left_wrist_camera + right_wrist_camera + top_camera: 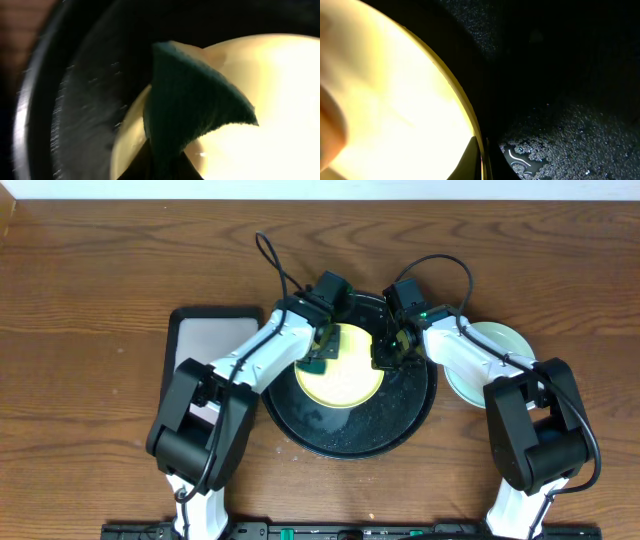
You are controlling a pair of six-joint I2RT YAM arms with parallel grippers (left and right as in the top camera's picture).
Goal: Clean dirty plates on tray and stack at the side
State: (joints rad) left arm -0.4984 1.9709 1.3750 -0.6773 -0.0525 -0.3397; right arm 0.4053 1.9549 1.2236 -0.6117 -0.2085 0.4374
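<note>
Overhead: the yellow plate (345, 380) sits inside the round black tray (400, 430), a bit toward the back. Both arms are on it from opposite sides. The left gripper (322, 352) is over the plate's back-left part, and the right gripper (386, 350) is at its right rim. A mint-green plate (495, 345) is on the table right of the tray, half under the right arm. Could be two stacked, can't tell. The grey rectangular tray (205, 340) is off to the left.

Left wrist: a dark green scrub pad (195, 110) sticks up from the bottom of the frame over the yellow plate (270, 100), with the tray wall (85, 100) to the left. The fingers themselves are hidden, but the pad bunches together at the bottom, so I'd say it's pinched tight. The bare plate face runs right of the pad, so that's the way the wiping goes.

Right wrist: the plate (395, 100) fills the left side, with the wet, speckled tray floor (580, 125) on the right. A dark finger (470, 157) lies on the plate just inside the rim, so it looks clamped on the edge to steady the plate, though only a sliver shows.
</note>
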